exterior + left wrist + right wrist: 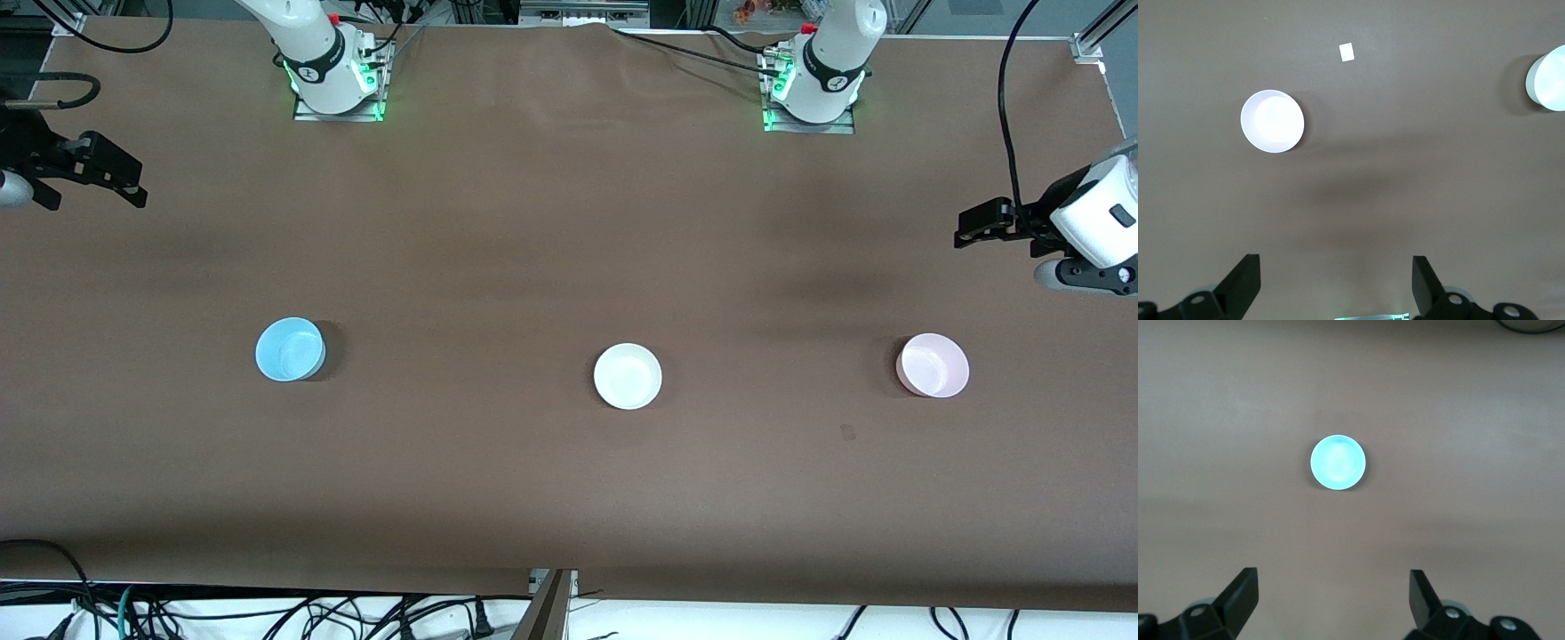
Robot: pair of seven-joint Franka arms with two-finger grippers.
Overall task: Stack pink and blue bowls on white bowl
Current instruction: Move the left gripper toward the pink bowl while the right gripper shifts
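Observation:
Three bowls stand apart in a row on the brown table. The blue bowl point(290, 349) is toward the right arm's end, the white bowl point(628, 376) in the middle, the pink bowl point(933, 365) toward the left arm's end. My right gripper point(96, 191) hangs open and empty high over the table's edge at its end; its view shows its jaws point(1331, 597) wide apart with the blue bowl point(1338, 463) below. My left gripper point(973, 229) hangs open and empty over the table at its end; its own view point(1336, 280) shows the pink bowl point(1272, 121) and the white bowl point(1548, 78).
A small flat mark point(847, 432) lies on the table nearer the front camera than the pink bowl; it also shows in the left wrist view point(1347, 51). Both arm bases point(329, 71) point(822, 80) stand along the table's back edge. Cables hang along the front edge.

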